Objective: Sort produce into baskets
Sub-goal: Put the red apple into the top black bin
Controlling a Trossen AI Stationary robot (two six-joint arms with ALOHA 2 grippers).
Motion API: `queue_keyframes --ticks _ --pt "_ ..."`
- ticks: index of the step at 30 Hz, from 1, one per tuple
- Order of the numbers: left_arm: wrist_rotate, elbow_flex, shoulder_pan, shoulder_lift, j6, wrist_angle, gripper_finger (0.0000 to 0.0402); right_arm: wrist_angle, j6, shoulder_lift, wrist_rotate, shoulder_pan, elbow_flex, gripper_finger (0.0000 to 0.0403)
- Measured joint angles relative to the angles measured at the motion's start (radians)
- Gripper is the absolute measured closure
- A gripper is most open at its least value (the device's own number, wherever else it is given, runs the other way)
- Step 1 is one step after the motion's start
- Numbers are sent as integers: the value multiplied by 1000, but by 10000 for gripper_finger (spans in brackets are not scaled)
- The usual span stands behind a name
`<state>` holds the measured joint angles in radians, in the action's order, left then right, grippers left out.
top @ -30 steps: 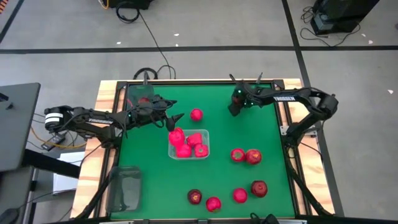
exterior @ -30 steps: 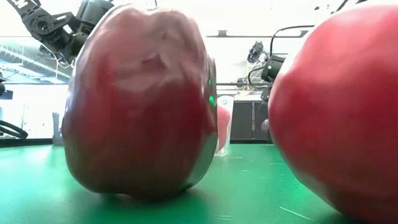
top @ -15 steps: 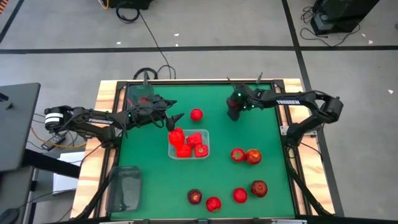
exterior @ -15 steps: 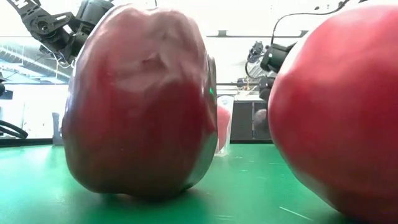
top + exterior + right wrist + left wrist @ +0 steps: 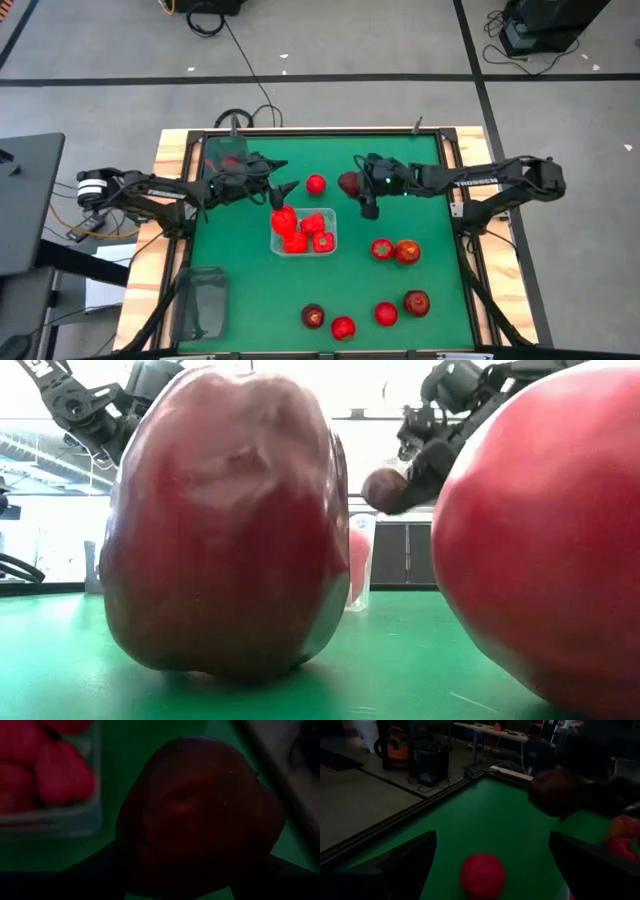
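My right gripper (image 5: 356, 190) is shut on a dark maroon apple (image 5: 346, 183), held above the table's far middle, just right of a round red fruit (image 5: 316, 184) that rests on the green mat. My left gripper (image 5: 283, 193) is open and empty, just left of that round red fruit (image 5: 482, 875) and over the far-left corner of the clear bin (image 5: 331, 222). The clear bin holds several bright red peppers (image 5: 296, 232). One grey bin (image 5: 210, 150) stands at the far left with something red in it. The other grey bin (image 5: 200, 300) stands at the near left. My right gripper pinches the maroon apple by its sides (image 5: 150, 865) between the two fingers. In the low view the fingers (image 5: 425, 470) slant down from the table's right side. The apple (image 5: 383, 488) is lifted clear of the table.
Two red and yellow-orange pieces (image 5: 395, 250) lie right of the clear bin. Along the near edge lie two maroon apples (image 5: 313, 316) (image 5: 416, 302) and two round red ones (image 5: 343, 327) (image 5: 386, 314). In the low view, an apple (image 5: 225, 520) and a red fruit (image 5: 540, 540) stand close to the camera.
My right gripper has gone up and toward the table's left with the maroon apple, which is now lifted well clear of the mat and close to the round red fruit.
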<state>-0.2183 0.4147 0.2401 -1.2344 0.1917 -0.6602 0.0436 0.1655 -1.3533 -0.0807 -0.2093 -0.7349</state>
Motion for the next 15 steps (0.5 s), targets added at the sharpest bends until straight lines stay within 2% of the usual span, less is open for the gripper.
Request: queue_keyframes --ticks 4,10,12,15 --pt "34 0 0 -70 28 -67 8 -119 106 -8 -88 78 0 129" --pt "216 0 -13 -157 49 -285 8 -265 211 -53 -185 145 0 128" --pt "240 8 -29 -180 35 -343 8 -308 232 -69 -213 153 0 128" --pt "238 44 -56 -210 -7 -344 8 -365 260 -89 -236 158 0 128"
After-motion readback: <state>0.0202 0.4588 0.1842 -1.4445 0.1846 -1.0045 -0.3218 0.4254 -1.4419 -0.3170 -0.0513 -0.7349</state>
